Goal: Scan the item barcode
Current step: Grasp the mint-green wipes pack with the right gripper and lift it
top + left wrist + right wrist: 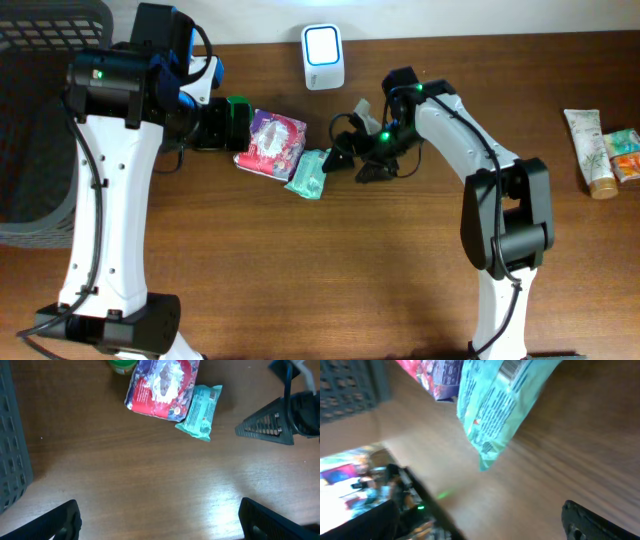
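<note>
Ahead of right fingers: teal pack (495,405) lies flat on the table, free of both arms, its far edge touching the red pack (272,143).
Right gripper (352,165): jaws spread wide, nothing between them, tips just short of the pack's near end.
Left gripper (160,527): jaws wide and empty, both packs well ahead of its tips.
Barcode: striped patch at the teal pack's far end, likely the code, facing up.
Scanner (323,56): behind the right fingers, lit face up.
Step, judged: take the teal pack for the scan.
Doing it well: straddle the narrow width near the close end, keep the pads off the stripes, and lift clear of the red pack before turning the stripes to the scanner.
Risk: soft wrapper may crumple or drag its neighbour.
</note>
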